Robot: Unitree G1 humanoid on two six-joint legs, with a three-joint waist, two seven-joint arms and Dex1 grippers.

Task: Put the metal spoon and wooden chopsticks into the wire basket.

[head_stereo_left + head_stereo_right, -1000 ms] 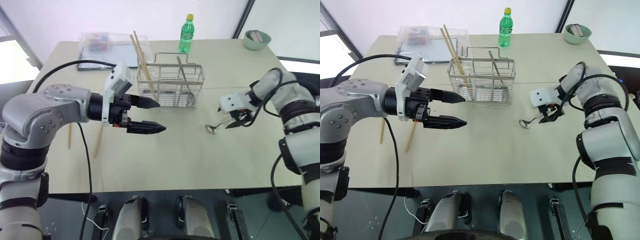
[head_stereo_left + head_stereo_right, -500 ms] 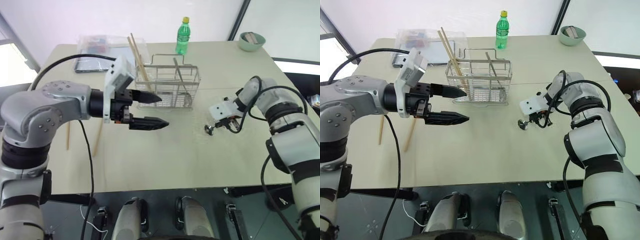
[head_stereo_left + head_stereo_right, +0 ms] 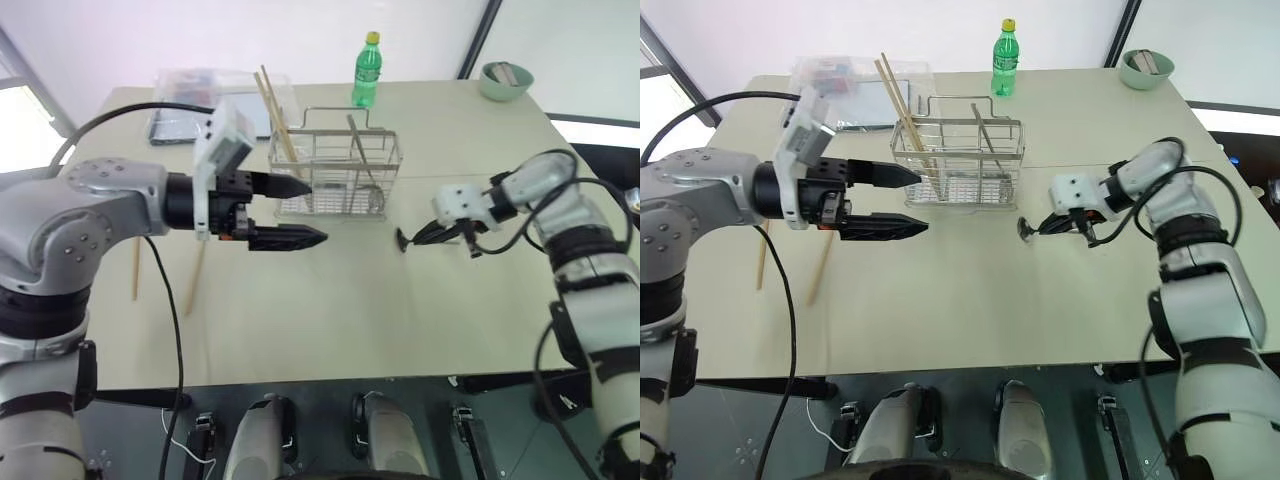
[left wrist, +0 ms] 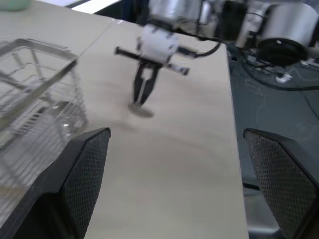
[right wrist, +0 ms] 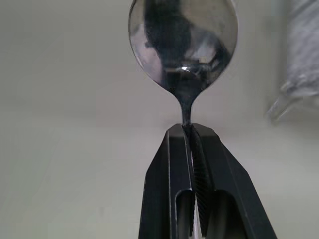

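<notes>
The right gripper (image 5: 192, 130) is clamped on the neck of the metal spoon (image 5: 183, 42), holding it above the table (image 3: 330, 310) just right of the wire basket (image 3: 335, 172). One pair of wooden chopsticks (image 3: 274, 112) leans in the basket's left end; another pair (image 3: 193, 280) lies flat on the table at the left. The left gripper (image 3: 300, 211) hovers with fingers spread in front of the basket. Behind the basket stand a green bottle (image 3: 367, 70), a clear tray (image 3: 190, 95) and a bowl (image 3: 504, 82).
</notes>
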